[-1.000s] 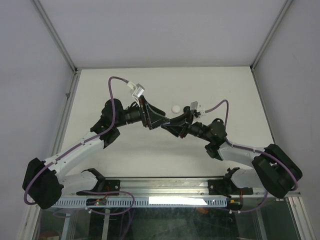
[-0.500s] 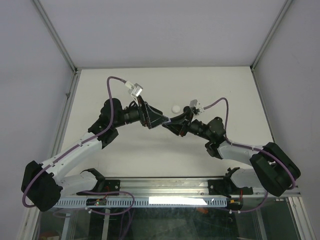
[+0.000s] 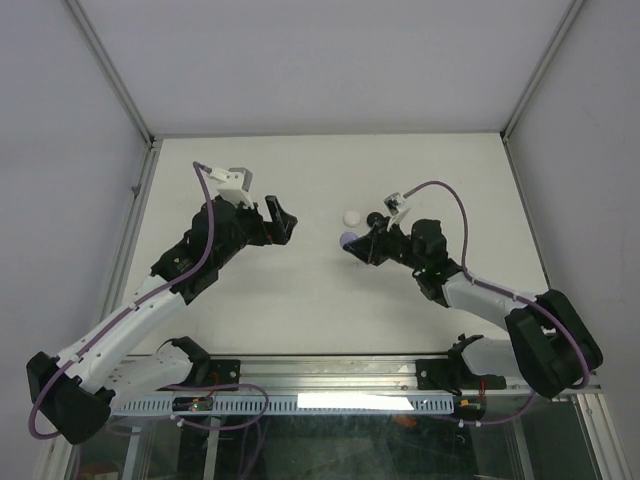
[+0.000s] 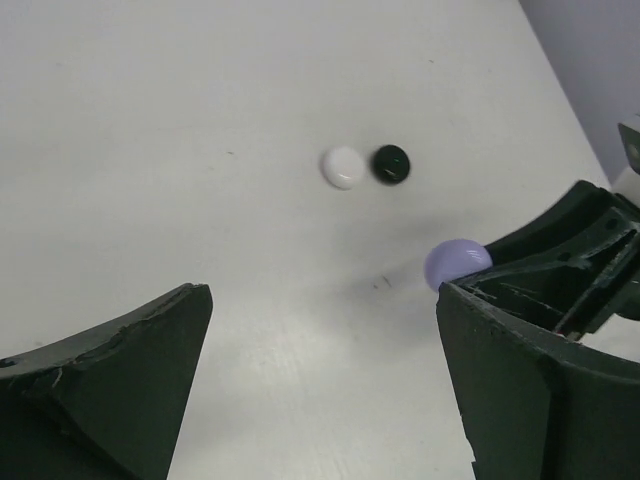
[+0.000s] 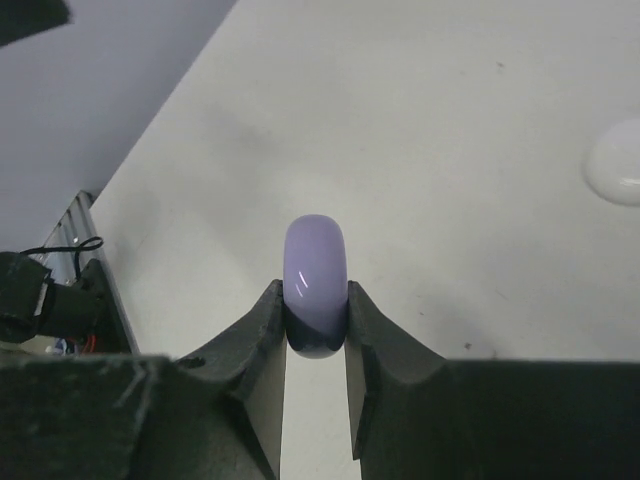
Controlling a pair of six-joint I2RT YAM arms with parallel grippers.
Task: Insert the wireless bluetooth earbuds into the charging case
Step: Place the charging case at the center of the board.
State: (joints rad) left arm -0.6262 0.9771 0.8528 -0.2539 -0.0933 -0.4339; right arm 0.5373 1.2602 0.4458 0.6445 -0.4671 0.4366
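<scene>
My right gripper (image 5: 315,300) is shut on a closed round lavender charging case (image 5: 314,270), held on edge a little above the table. The same lavender case (image 3: 347,240) shows in the top view at the tip of my right gripper (image 3: 353,243). It also shows in the left wrist view, where the lavender case (image 4: 455,263) sits past my right finger. My left gripper (image 4: 322,300) stands wide open with nothing between its fingers. In the top view the left gripper (image 3: 283,222) is to the left, apart from the case. No earbuds are in view.
A white round case (image 4: 343,167) and a black round case (image 4: 391,164) lie side by side on the white table (image 3: 300,290), just behind the lavender one. The white case (image 5: 618,163) shows at the right edge of the right wrist view. Metal frame rails border the table.
My left gripper has opened wide and pulled back to the left, away from my right gripper where the two met. The right gripper still holds the lavender case.
</scene>
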